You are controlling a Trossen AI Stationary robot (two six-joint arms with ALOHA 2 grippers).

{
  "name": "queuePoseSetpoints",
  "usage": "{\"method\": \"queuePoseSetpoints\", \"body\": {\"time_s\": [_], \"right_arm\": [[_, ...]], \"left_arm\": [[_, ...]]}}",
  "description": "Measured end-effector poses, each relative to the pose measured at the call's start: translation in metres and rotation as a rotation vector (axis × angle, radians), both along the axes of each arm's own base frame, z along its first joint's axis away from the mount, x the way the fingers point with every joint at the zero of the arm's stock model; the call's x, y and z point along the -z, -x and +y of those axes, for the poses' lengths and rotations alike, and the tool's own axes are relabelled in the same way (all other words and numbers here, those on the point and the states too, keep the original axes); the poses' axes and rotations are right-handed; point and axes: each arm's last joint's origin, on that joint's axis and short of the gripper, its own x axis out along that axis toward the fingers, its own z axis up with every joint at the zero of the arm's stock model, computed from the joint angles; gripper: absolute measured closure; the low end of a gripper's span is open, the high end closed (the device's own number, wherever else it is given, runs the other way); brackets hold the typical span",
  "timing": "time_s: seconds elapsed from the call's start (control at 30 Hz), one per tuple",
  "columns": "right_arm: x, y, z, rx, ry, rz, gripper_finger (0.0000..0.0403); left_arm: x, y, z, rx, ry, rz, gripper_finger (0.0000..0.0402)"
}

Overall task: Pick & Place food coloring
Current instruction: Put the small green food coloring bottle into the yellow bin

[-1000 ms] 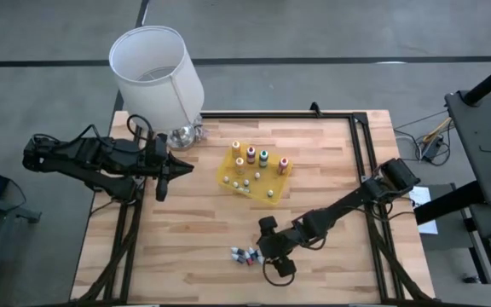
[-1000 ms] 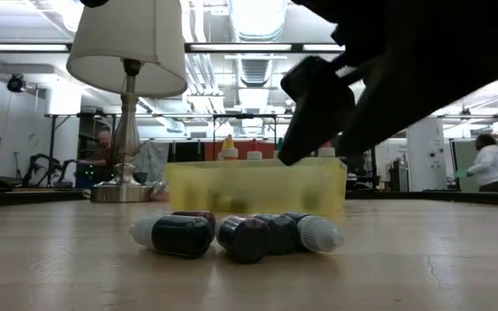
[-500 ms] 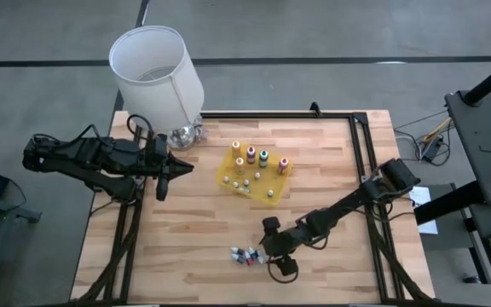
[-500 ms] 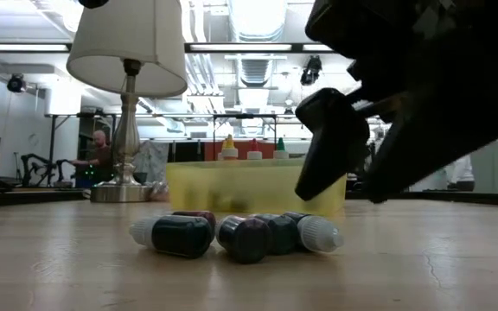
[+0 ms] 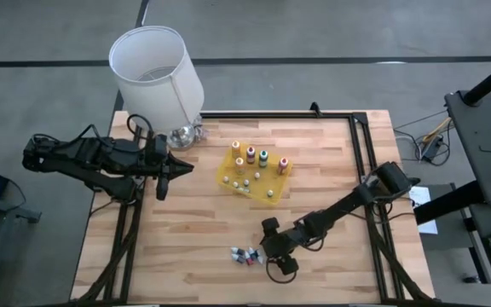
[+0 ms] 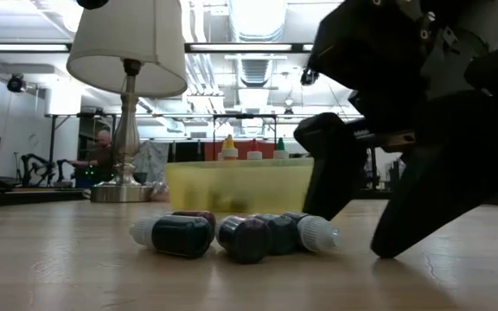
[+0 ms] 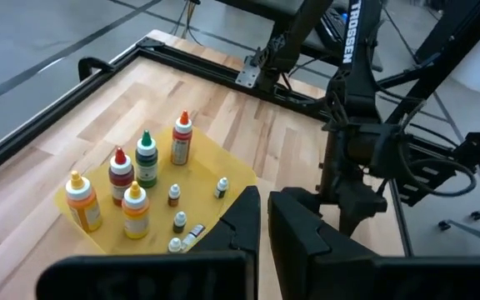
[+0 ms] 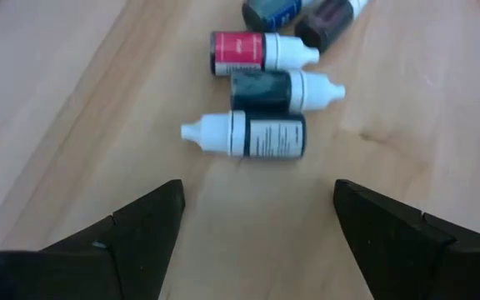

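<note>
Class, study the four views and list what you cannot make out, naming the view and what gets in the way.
- Labels on the loose vials: right wrist view, blurred.
- Contents of the yellow tray: low view, its cloudy wall hides all but three bottle tips.
- Small vials in the tray: high view, too small for colours.
- Lamp base: high view, mostly covered by the shade.

Setting: we log an industrial lab hall, shown by ceiling ducts (image 6: 258,65), strip lights (image 6: 232,47), concrete floor (image 5: 314,34), equipment racks (image 6: 67,138).
</note>
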Motion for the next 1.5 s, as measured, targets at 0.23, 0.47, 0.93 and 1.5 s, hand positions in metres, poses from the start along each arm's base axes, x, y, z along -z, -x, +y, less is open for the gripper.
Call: {"method": "queuePoseSetpoints", "body": {"time_s": [0.23, 0.47, 0.93, 1.5], "right_arm": [[-0.012, -0.013, 0.007, -0.031, 0.008, -0.047, 0.0103], [-0.008, -0.02, 0.01, -0.029, 0.004, -0.041, 0.0109], [-0.008, -0.025, 0.012, 0.029, -0.023, 0.011, 0.0154], [-0.051, -0.042, 0.021, 0.024, 0.029, 0.104, 0.0173]], "left_arm": [[0.0, 0.0, 0.0, -0.003, 0.007, -0.001, 0.04], [0.0, 0.0, 0.0, -0.003, 0.007, -0.001, 0.04], [0.0, 0.0, 0.0, -0.003, 0.007, -0.001, 0.04], [0.0, 0.0, 0.0, -0.002, 0.007, -0.001, 0.04]]}}
